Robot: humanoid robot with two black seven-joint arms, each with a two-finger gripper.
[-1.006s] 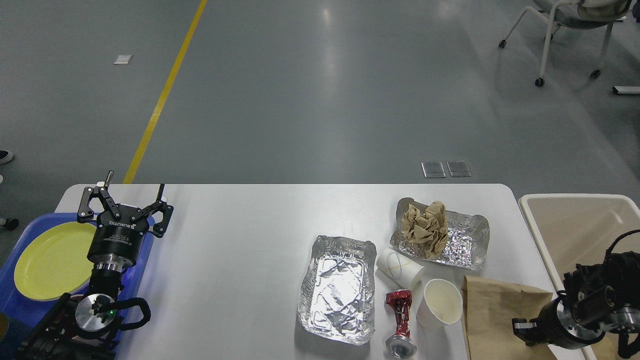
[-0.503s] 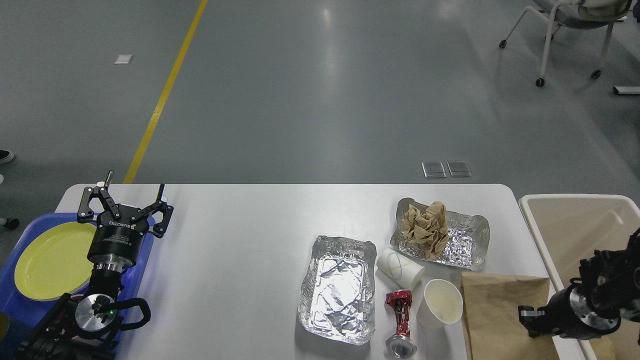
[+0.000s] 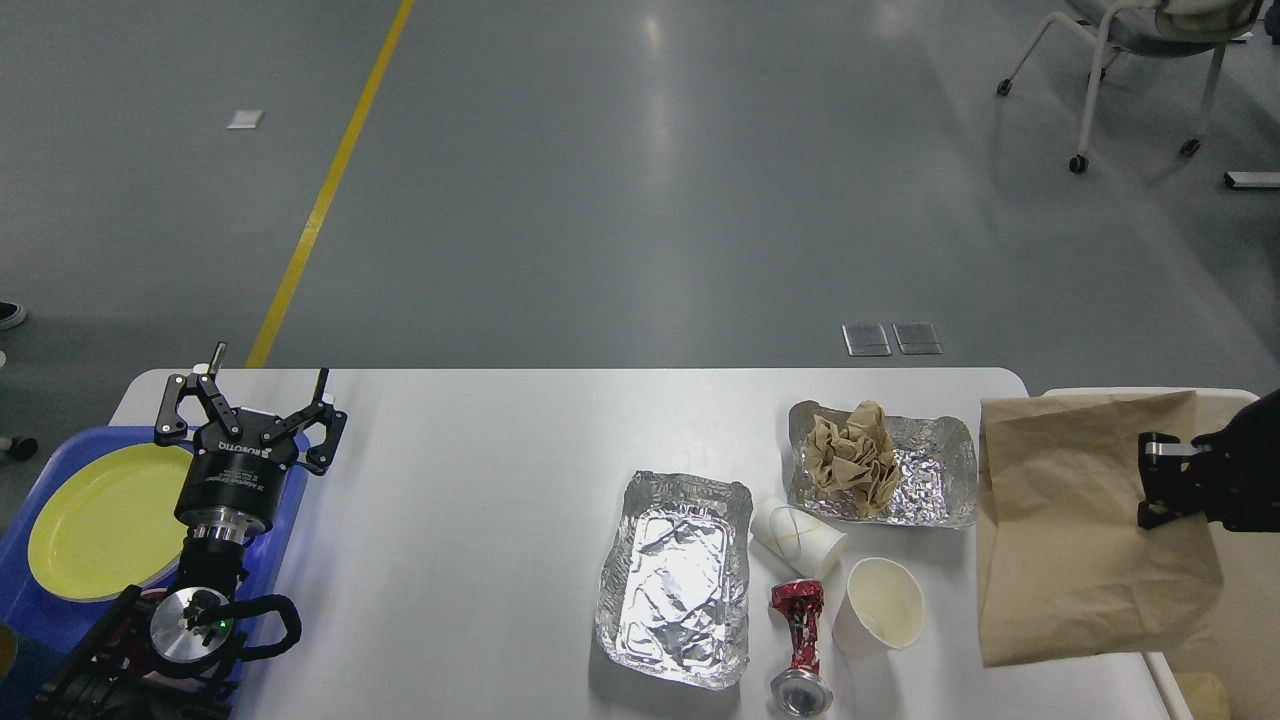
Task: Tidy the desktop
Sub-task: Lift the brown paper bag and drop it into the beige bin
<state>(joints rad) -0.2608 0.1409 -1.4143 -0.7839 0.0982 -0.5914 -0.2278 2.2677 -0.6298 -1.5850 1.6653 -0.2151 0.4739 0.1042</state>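
The right gripper (image 3: 1160,490) pinches the flat brown paper bag (image 3: 1085,525) by its right edge, lifted clear so that the sheet hangs free, its left part over the right end of the large white rectangular desktop (image 3: 480,520), its right part over the cream-coloured plastic bin (image 3: 1240,600); a hold of this kind suits, I judge, dropping it into that bin beneath. Left of that pincer, on the desktop, lie the crumpled foil tray holding a wad of brown paper (image 3: 880,465), the empty foil tray (image 3: 676,580), a tipped white paper cup (image 3: 797,537), an upright white paper cup (image 3: 883,604) and a crushed red can (image 3: 799,647); all await clearing. The left gripper (image 3: 250,408) stands well apart to the left, fingers spread and empty, level beside the yellow round plate (image 3: 100,520) in the blue plastic tray (image 3: 30,610).
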